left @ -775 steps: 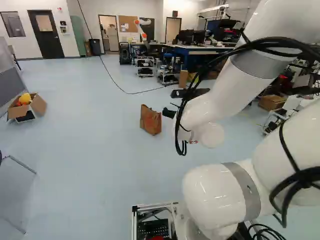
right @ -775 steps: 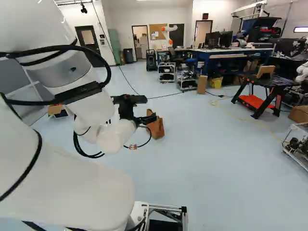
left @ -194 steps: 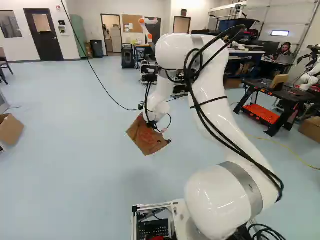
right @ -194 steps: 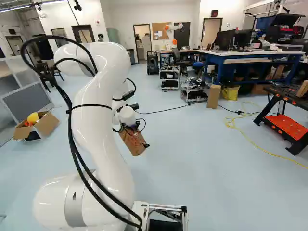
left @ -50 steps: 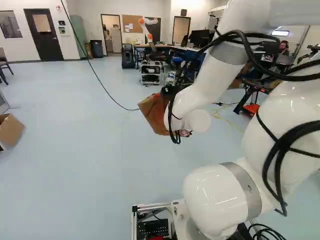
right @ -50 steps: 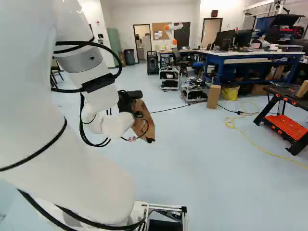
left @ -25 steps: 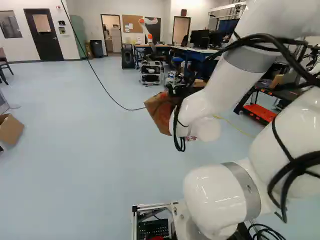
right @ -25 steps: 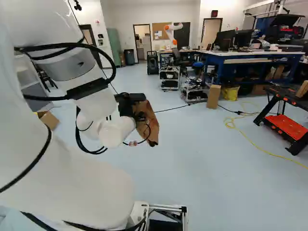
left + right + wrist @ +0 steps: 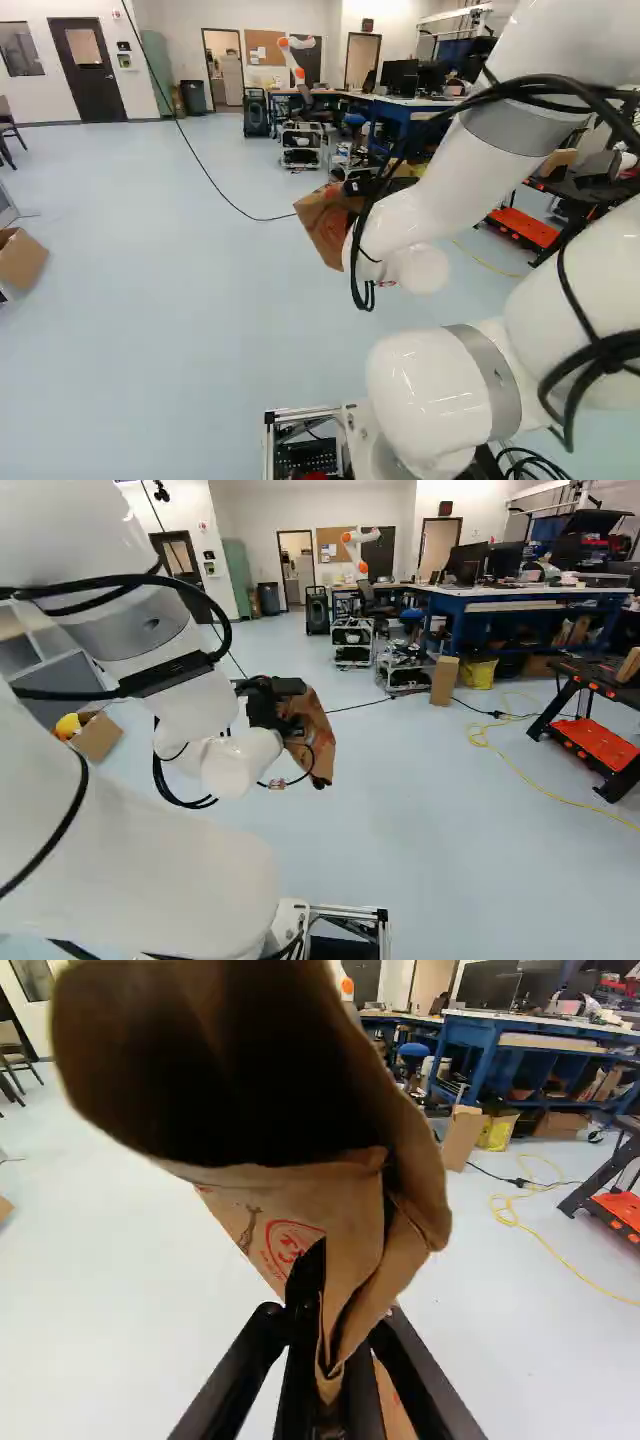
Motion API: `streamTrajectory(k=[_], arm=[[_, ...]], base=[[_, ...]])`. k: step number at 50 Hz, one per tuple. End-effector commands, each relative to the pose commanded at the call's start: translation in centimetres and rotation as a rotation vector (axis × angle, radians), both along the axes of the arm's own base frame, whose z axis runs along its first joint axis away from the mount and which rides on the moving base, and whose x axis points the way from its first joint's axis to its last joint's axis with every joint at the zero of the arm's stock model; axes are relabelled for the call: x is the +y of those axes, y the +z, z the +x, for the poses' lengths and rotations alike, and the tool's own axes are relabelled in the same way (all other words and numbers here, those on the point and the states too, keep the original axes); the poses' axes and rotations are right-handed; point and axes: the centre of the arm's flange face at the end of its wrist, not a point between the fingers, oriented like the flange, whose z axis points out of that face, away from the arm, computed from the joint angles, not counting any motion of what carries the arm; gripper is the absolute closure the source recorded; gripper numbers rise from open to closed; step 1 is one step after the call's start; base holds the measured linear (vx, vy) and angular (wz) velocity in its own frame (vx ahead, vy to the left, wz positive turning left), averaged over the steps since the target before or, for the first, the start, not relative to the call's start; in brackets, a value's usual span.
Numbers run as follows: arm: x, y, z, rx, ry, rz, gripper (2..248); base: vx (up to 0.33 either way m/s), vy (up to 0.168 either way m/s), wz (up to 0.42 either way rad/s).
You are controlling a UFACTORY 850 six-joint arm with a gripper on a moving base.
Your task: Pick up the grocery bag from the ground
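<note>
My gripper (image 9: 265, 705) shows beyond the white wrist in the right base view, its fingertips hidden there. The brown paper grocery bag (image 9: 317, 742) hangs tilted from it, off the floor; in the left base view the bag (image 9: 328, 222) is partly covered by the wrist. In the wrist view the gripper (image 9: 328, 1365) is shut on the bag's folded paper, and the dark mouth of the bag (image 9: 340, 1200) gapes ahead of the fingers. Red print marks its side.
A cardboard box (image 9: 20, 258) lies at the left of the left base view. In the right base view stand a black-and-orange workbench (image 9: 590, 730), a blue table (image 9: 455, 630), carts (image 9: 352, 643) and a yellow cable (image 9: 510, 765) on the floor. Another robot (image 9: 357, 548) stands far back.
Since the oldest frames the base has moved and the bag, then standing on the floor, has been gripped and lifted. Over the last second arm and bag shift slightly right in both base views.
</note>
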Motion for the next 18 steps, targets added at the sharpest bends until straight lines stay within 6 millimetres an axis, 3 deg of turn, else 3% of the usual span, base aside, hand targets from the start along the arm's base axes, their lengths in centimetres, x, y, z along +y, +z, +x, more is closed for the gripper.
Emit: streamTrajectory(k=[18], arm=[[0.0, 0.0, -0.01, 0.0, 0.0, 0.0, 221]], base=[[0.0, 0.0, 0.0]])
